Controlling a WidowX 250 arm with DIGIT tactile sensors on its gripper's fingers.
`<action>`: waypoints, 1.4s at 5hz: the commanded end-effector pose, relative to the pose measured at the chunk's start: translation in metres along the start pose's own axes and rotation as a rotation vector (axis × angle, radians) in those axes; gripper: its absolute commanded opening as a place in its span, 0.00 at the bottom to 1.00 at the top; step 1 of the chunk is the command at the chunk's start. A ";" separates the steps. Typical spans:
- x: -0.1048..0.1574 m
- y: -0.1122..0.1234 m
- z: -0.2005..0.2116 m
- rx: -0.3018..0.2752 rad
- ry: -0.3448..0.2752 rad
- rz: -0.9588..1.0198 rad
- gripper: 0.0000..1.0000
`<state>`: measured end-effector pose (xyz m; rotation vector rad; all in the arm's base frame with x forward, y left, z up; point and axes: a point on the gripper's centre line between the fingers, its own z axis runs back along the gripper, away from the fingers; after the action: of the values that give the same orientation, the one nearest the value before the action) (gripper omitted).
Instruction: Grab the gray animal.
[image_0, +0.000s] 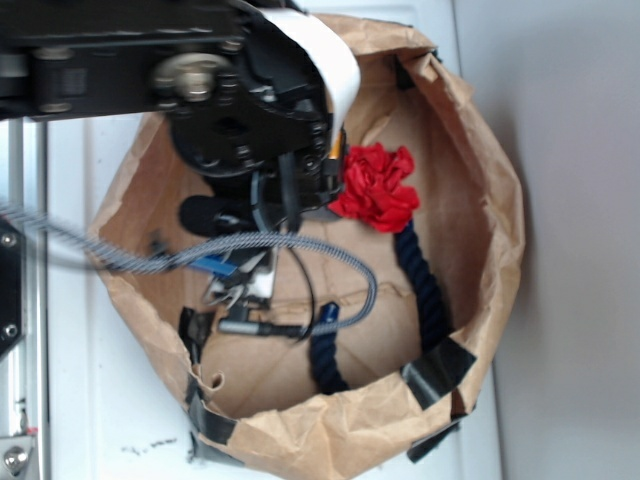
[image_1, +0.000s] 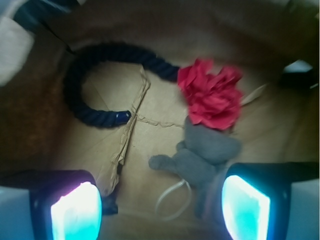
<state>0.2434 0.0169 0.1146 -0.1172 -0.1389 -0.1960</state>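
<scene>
In the wrist view the gray animal (image_1: 202, 155), a small soft gray plush with a thin white cord loop (image_1: 172, 200), lies on the brown paper floor just below the red fabric flower (image_1: 212, 95). My gripper (image_1: 160, 207) is open above it. The plush sits between the two glowing pads, close against the right pad (image_1: 245, 207), apart from the left pad (image_1: 75, 212). In the exterior view the arm (image_0: 255, 130) reaches down into the bag and hides the plush and the jaws.
A dark navy rope (image_1: 100, 80) curves across the floor, also seen in the exterior view (image_0: 425, 285). The brown paper bag's wall (image_0: 495, 220) rings everything, with black tape at its rim. The red flower (image_0: 378, 187) lies beside the arm. A paper crease (image_1: 132, 120) runs down the floor.
</scene>
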 end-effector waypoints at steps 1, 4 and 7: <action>0.013 0.007 -0.042 0.028 0.015 0.071 1.00; 0.022 0.015 -0.093 0.111 0.105 0.109 1.00; 0.018 0.018 -0.107 0.184 0.096 0.154 0.00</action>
<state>0.2802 0.0274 0.0194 0.0712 -0.0574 -0.0159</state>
